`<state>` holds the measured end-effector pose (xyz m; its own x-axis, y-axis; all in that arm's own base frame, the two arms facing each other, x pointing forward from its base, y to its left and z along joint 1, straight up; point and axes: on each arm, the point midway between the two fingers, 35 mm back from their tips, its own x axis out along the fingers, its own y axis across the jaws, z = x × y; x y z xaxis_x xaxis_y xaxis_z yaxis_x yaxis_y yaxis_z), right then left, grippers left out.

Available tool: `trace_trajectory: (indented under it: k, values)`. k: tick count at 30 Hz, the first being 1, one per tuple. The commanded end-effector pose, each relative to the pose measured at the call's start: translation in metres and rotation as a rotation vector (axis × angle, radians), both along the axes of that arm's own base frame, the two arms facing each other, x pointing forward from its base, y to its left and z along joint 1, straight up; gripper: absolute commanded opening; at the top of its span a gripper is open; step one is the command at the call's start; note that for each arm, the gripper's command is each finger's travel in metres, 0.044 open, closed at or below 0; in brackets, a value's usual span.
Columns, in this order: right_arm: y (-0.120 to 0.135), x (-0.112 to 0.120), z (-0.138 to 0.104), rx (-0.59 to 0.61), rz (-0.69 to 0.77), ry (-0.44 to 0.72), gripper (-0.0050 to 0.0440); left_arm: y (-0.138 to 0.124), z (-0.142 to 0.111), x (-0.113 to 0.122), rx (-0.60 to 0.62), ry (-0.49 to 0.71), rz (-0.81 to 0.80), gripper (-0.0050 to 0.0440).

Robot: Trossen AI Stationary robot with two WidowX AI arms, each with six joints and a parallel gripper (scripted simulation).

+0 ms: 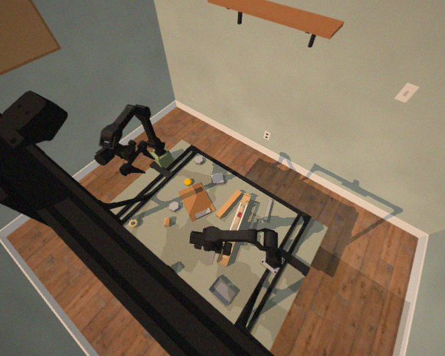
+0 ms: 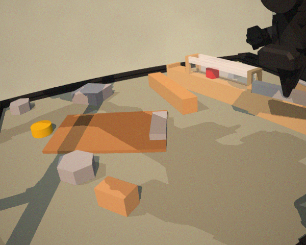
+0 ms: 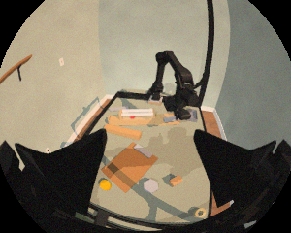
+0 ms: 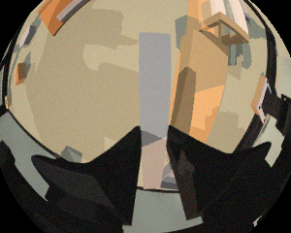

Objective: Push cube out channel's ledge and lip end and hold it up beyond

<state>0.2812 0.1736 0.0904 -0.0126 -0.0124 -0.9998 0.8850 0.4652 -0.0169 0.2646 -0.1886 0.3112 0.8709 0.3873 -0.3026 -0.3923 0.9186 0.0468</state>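
The red cube (image 2: 211,73) (image 1: 239,215) (image 3: 132,116) sits inside the channel (image 2: 227,64) (image 1: 241,208), a pale-walled trough on a long tan base (image 2: 216,89). My right gripper (image 4: 152,130) (image 2: 286,92) (image 1: 219,251) is shut on a long grey bar (image 4: 154,83) (image 2: 263,88). It holds the bar level above the near end of the tan base, and the bar points along the channel. The channel's near frame (image 4: 223,29) shows ahead in the right wrist view. My left gripper (image 3: 151,134) (image 1: 133,168) is open and empty, high beyond the table's far corner.
A loose tan block (image 2: 173,92) lies beside the channel. An orange board (image 2: 108,131) carries a grey block (image 2: 158,125). A yellow disc (image 2: 41,128), a grey hexagon (image 2: 75,166), an orange block (image 2: 117,195) and grey rocks are scattered about. A grey tray (image 1: 223,290) lies near the front.
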Motion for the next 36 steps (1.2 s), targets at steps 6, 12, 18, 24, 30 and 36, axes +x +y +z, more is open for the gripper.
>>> trace_trajectory:
  k: [6, 12, 18, 24, 30, 36]
  values:
    - [-0.029, -0.034, -0.002, 0.012, -0.113, -0.013, 0.004, 0.0, 0.0, 0.0, -0.002, -0.002, 0.001, 0.04]
    - [-0.041, -0.05, -0.007, 0.011, -0.162, -0.014, 0.004, 0.0, 0.0, 0.0, -0.002, -0.002, 0.001, 0.04]
    - [-0.043, -0.053, -0.011, 0.011, -0.17, -0.014, 0.004, 0.0, 0.0, 0.0, -0.002, -0.002, 0.001, 0.04]
    - [-0.043, -0.053, -0.02, 0.011, -0.17, -0.014, 0.004, 0.0, 0.0, 0.0, -0.002, -0.002, 0.001, 0.04]
    - [-0.043, -0.053, -0.027, 0.011, -0.17, -0.014, 0.004, 0.0, 0.0, 0.0, -0.002, -0.002, 0.001, 0.04]
    - [-0.043, -0.053, -0.032, 0.011, -0.17, -0.014, 0.004, 0.0, 0.0, 0.0, -0.002, -0.002, 0.001, 0.04]
